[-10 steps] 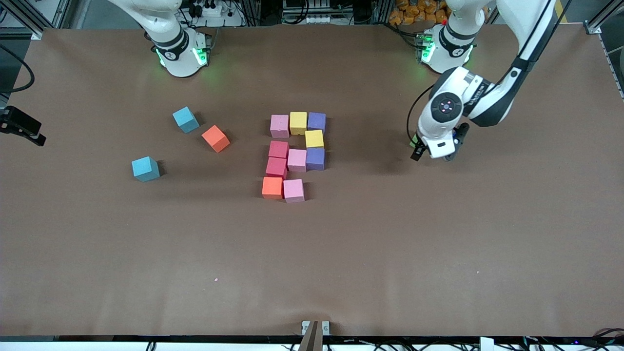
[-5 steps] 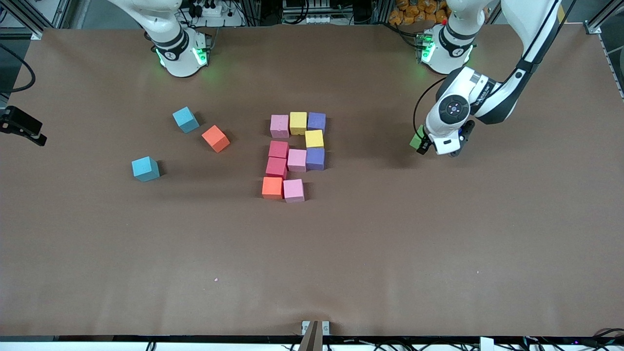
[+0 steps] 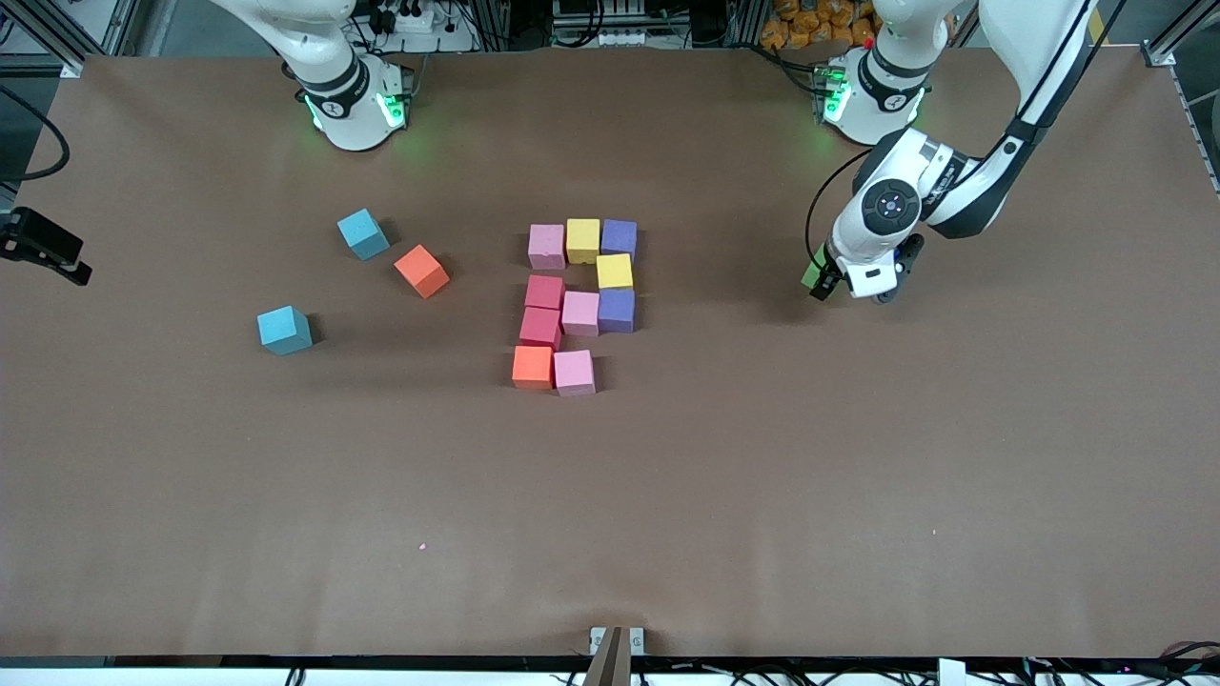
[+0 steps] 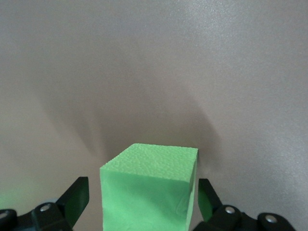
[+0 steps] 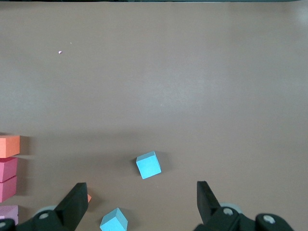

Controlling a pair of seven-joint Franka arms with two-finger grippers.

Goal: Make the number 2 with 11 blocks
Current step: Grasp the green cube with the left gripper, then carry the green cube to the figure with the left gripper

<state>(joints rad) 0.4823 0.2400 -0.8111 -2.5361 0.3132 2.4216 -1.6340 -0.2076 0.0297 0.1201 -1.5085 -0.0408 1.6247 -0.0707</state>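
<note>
Ten blocks point(image 3: 577, 303) sit packed together mid-table: pink, yellow, purple, red and one orange point(image 3: 533, 367). A green block point(image 3: 812, 276) rests on the table toward the left arm's end. My left gripper point(image 3: 839, 284) is down around it. The left wrist view shows the green block point(image 4: 149, 183) between the open fingers point(image 4: 77, 202), with a gap on each side. My right gripper point(image 5: 139, 202) is at the left edge of the front view. It hangs open and empty high over the light-blue cubes point(image 5: 148, 164).
Toward the right arm's end lie two light-blue cubes point(image 3: 363, 233) point(image 3: 284, 330) and a loose orange-red cube point(image 3: 421, 271). Both arm bases point(image 3: 355, 100) point(image 3: 872, 90) stand along the table edge farthest from the front camera.
The left hand has shifted slightly toward its own base and turned, so more of the green block shows beside it. Its fingers stay open. The blocks have not moved.
</note>
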